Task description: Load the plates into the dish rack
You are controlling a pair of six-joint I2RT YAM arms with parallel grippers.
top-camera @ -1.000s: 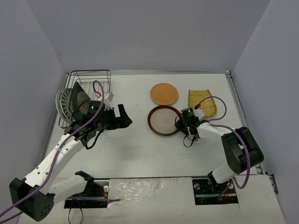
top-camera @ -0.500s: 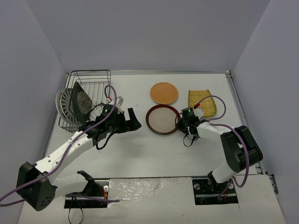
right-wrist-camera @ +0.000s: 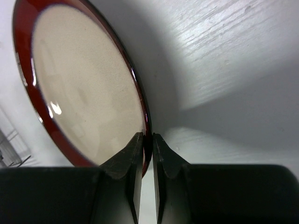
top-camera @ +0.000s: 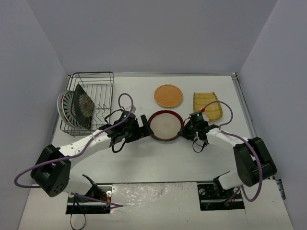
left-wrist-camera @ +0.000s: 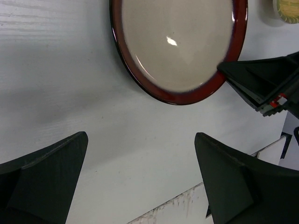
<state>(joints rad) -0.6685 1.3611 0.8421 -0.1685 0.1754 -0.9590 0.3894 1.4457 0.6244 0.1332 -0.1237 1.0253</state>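
Note:
The dark-red-rimmed cream plate [top-camera: 166, 125] lies mid-table. My right gripper [top-camera: 185, 127] is shut on its right rim; in the right wrist view the fingers [right-wrist-camera: 148, 137] pinch the red edge of the plate [right-wrist-camera: 84, 88], which casts a shadow on the table. My left gripper [top-camera: 143, 128] stands open just left of the plate. In the left wrist view its fingers [left-wrist-camera: 141, 137] hold nothing and are short of the plate [left-wrist-camera: 177, 42]. The orange plate [top-camera: 168, 96] and the yellow-green oblong plate [top-camera: 207, 105] lie behind. The dish rack [top-camera: 92, 73] holds a black-striped plate [top-camera: 64, 108] and a dark square plate [top-camera: 84, 106].
The rack stands at the far left, against the left wall. The table's raised edge runs along the right side [top-camera: 244, 110]. Purple cables loop over both arms. The right arm's fingers [left-wrist-camera: 261, 84] show at the right of the left wrist view.
My left arm swung right from the rack to the cream plate's left side, still open. My right gripper closed on the plate's rim, and the plate shifted slightly left.

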